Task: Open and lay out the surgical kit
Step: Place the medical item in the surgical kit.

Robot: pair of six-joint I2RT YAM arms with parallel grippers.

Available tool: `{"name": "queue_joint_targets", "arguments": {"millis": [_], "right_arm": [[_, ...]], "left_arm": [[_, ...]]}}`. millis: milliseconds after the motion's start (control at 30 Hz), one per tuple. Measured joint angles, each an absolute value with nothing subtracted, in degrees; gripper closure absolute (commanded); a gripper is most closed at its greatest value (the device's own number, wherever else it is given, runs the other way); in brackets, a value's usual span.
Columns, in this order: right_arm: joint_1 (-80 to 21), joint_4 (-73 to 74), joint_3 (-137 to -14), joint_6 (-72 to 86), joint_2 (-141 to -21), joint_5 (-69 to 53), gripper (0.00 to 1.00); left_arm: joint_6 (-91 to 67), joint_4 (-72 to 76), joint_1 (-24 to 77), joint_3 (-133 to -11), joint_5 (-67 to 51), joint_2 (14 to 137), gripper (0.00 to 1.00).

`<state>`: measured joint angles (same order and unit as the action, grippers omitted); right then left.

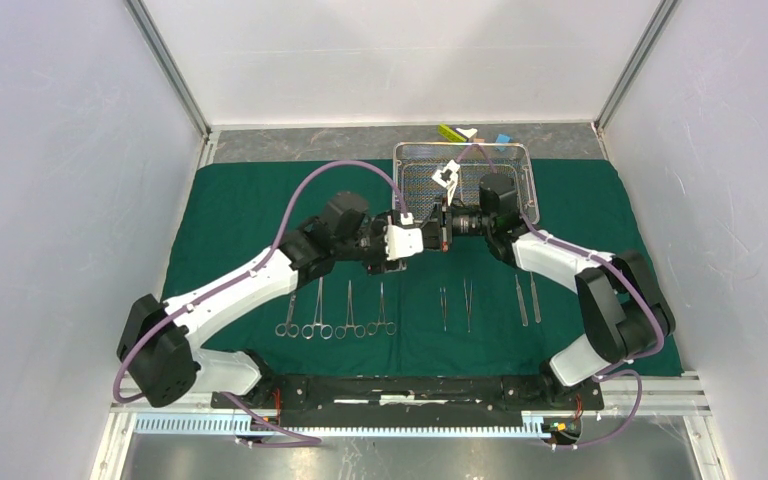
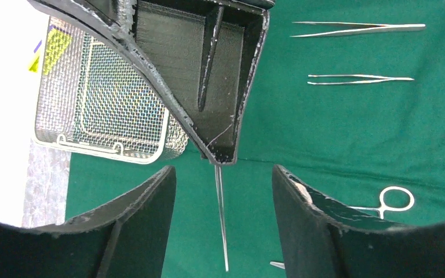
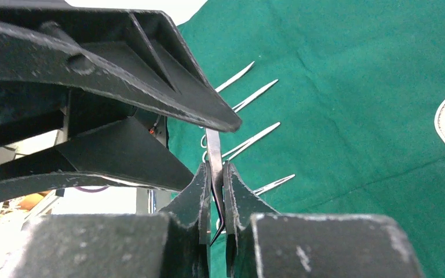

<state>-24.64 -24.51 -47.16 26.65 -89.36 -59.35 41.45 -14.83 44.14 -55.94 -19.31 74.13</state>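
Room: white walls (image 1: 60, 200) close in on the left, right and far sides.
Desk: the grey desk (image 1: 290, 145) shows only as a strip at the far edge, where small blocks (image 1: 448, 131) sit beyond the tray.
Drape: the green drape (image 1: 230, 200) is spread flat over nearly all of the desk, softly creased, and carries the whole kit.
Arms: the left arm (image 1: 250, 285) and right arm (image 1: 560, 255) both reach inward and meet above the middle of the drape.
Tray: the mesh tray (image 1: 415, 185) sits far and centre-right on the drape, partly hidden by the right arm.
Clamps: four clamps (image 1: 348, 312) lie in a row near-left, rings toward the arm bases, long axes near to far.
Tweezers: two tweezers (image 1: 468, 305) and two scalpel handles lie in a row near-right, on the same near-to-far axis.
Right claw: the right claw (image 3: 216, 174) is pinched narrow on a slim steel tool (image 3: 213, 150), in mid-air on the near side of the tray.
Left claw: the left claw (image 2: 225, 174) is wide, with a finger on either side of the tool's free end and no contact visible.
Tool: its long axis runs crosswise, from the right claw's tips toward the left claw. I cannot tell what kind it is.
Key relation: the tool lies across the laid rows, not along them, and only the right arm has it.
Judgement: laying it down probably falls to the right arm. It would need turning to near-to-far, and the bare strip of drape between clamps and tweezers lies just below.
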Motion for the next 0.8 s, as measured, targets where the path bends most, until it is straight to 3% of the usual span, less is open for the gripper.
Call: {"name": "queue_joint_targets", "arguments": {"millis": [267,800], "right_arm": [[-24.4,-23.7,-47.2,26.5,-88.7,-58.5,1.00],[-23.7,-22.5,-47.2,26.5,-88.6,-57.9,1.00]], "left_arm": [[41.8,-16.6,44.8,-59.4,-17.5,77.2,0.57],[41.9,-21.1,45.5,-62.0,-16.4,79.6,0.63]]}}
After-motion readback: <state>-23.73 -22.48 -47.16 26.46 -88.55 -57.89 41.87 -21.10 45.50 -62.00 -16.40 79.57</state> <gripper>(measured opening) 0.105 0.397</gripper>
